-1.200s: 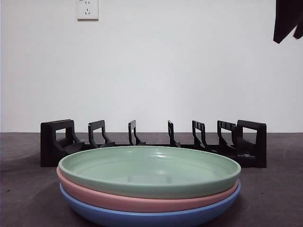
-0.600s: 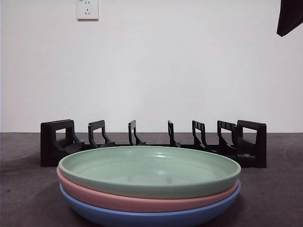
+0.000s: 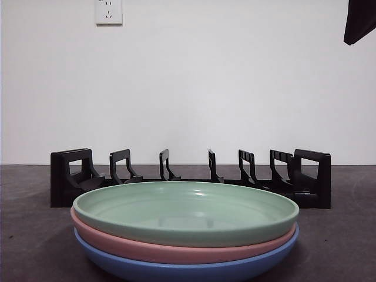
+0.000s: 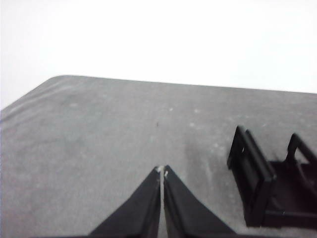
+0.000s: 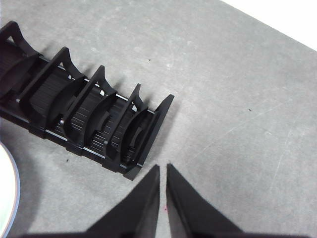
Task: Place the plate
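On the grey bench [image 3: 341, 247], a green plate [image 3: 185, 211] is sitting atop a pink plate [image 3: 176, 249] and a blue plate [image 3: 182, 271], just in front of the black rack [image 3: 188, 176]. The right tool [image 5: 162, 171] is hanging above the rack's end, well apart from the plates, jaws pressed together and holding nothing. The left tool [image 4: 162, 172] is moving beside the rack's other end, likewise closed and empty.

You are looking at a plain test room, like a lab. A bare white wall [image 3: 235, 88] stands behind a dark gray table [image 3: 29, 235]. 1 wall socket [image 3: 108, 12] sits high on that wall, above the black dish rack [image 3: 188, 176].
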`<state>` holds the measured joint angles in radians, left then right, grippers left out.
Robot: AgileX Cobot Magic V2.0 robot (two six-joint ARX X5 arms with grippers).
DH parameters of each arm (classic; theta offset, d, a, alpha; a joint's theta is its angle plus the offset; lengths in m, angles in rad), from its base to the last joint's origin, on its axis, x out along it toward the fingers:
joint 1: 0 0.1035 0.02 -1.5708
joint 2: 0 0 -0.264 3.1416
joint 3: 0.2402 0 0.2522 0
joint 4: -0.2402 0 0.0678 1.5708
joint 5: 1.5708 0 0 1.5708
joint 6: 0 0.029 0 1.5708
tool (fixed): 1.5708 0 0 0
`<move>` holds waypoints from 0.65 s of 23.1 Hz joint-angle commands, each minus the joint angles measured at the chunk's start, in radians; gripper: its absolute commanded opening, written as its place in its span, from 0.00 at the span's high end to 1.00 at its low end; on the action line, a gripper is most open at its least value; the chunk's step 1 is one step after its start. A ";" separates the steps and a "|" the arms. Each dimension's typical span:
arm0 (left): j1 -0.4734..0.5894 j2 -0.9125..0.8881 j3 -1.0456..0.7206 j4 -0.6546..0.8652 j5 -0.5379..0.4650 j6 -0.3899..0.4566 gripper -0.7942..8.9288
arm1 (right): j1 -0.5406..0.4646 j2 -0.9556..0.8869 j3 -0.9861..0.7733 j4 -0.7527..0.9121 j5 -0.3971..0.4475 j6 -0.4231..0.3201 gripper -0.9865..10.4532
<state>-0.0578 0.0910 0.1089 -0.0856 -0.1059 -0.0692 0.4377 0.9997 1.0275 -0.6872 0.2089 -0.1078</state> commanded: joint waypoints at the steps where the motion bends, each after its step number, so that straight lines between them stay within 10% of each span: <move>1: 0.029 -0.069 -0.045 0.015 0.057 0.017 0.91 | 0.005 0.004 0.008 0.011 0.001 0.001 0.90; 15: 0.058 -0.087 -0.097 -0.003 0.116 0.003 0.91 | 0.005 0.004 0.008 0.012 0.001 0.001 0.90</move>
<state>-0.0002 0.0051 0.0322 -0.1051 0.0059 -0.0673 0.4377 0.9989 1.0275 -0.6861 0.2092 -0.1078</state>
